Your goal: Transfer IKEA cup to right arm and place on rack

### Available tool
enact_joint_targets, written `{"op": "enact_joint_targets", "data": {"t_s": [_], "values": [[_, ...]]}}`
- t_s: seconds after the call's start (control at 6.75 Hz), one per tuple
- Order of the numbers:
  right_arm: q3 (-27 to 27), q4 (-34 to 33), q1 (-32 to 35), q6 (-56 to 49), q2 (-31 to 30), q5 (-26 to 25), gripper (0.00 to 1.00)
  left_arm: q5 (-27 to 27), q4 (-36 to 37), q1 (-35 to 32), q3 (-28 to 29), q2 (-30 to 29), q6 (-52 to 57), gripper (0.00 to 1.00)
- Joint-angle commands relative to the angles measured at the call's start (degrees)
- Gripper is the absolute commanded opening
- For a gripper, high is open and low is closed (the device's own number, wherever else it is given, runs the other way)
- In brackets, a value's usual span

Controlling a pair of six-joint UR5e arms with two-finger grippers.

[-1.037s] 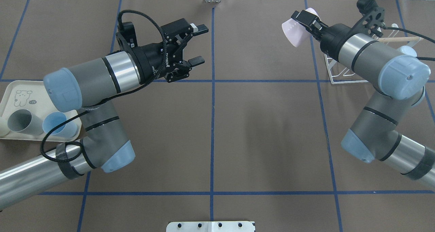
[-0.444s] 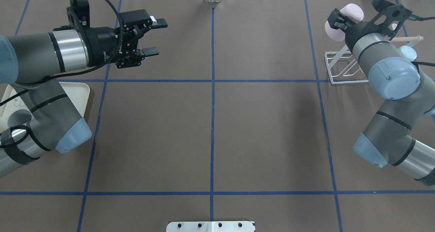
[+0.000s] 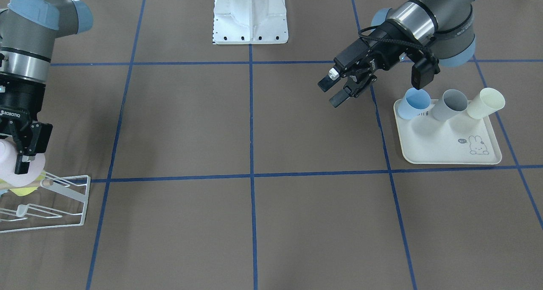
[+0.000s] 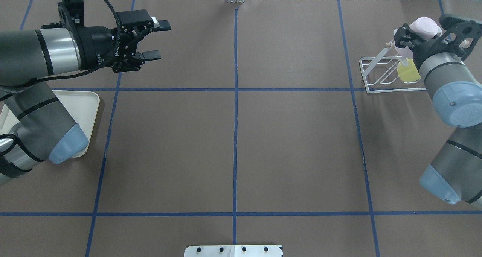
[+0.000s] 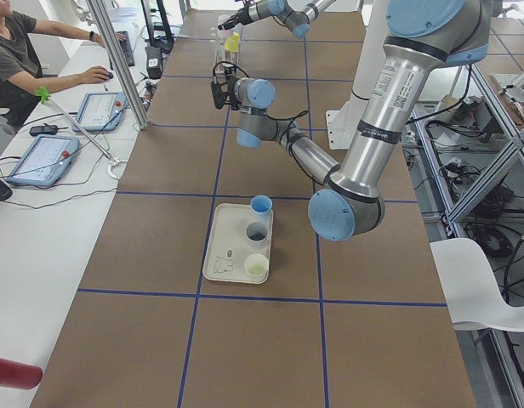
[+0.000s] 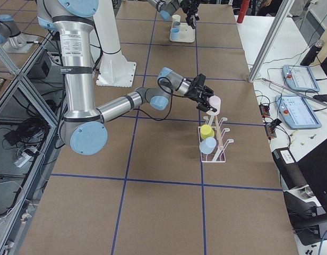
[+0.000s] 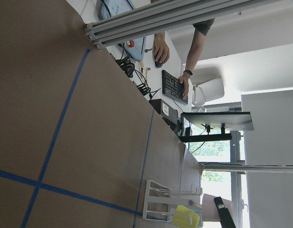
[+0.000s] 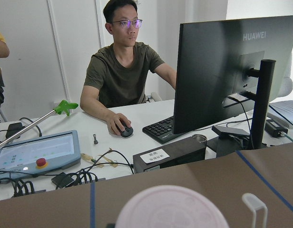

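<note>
Moved: right gripper [image 4: 408, 38] swung the IKEA cup [image 4: 425, 25] over the rack [image 4: 388, 91].
Hold: pinching cup, for prong seating.
Left gripper [image 4: 158, 39]: spread, empty.

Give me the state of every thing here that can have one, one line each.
left tool, open, empty
right tool, shut on the pink cup
pink cup, gripped over the rack, not yet released
yellow cup, hung on the rack
light blue cup, hung on the rack
blue tray cup, upright on the tray
grey tray cup, upright
cream tray cup, upright
</note>
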Motion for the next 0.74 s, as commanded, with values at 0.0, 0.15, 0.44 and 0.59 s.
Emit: {"op": "enact_joint_targets", "data": {"t_s": [0.0,0.15,0.44,0.59], "values": [[0.69,-0.06,-0.88,-0.23,-2.49,-0.21,0.00,-0.19,-0.07,0.02,-0.04,0.40,0.12,1.00],[0.69,-0.06,-2.10,-0.23,-2.31,-0.21,0.00,-0.19,-0.07,0.02,-0.04,0.48,0.12,1.00],[0.61,-0.06,-3.69,-0.23,-2.23,-0.30,0.00,-0.28,-0.07,-0.07,-0.04,0.49,0.12,1.00],[0.43,-0.06,-4.05,-0.23,-2.31,-0.30,0.00,-0.19,-0.07,-0.07,-0.04,0.57,0.12,1.00]]}}
